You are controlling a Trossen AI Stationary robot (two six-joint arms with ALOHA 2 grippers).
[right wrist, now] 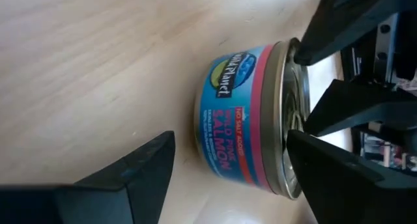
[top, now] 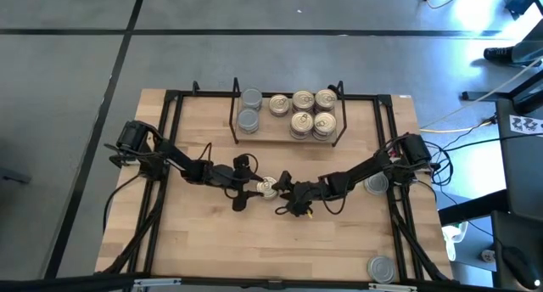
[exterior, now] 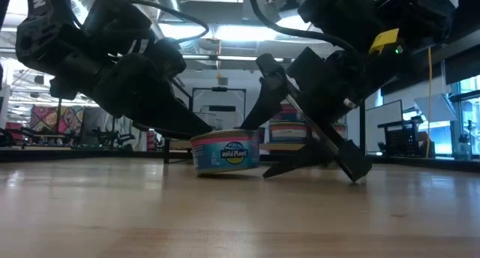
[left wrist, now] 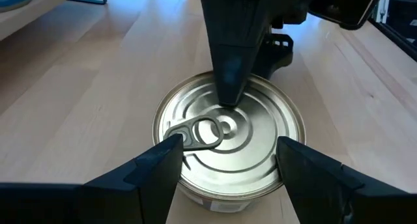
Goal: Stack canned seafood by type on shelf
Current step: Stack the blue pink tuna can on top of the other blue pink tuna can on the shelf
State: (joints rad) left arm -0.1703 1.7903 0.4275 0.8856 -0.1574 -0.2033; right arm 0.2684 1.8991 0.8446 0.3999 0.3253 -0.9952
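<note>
A salmon tin stands mid-table, hemmed closely by the left gripper on one side and the right gripper on the other. Behind it, bare tabletop stretches to the shelf, whose board is crowded with tins.
</note>
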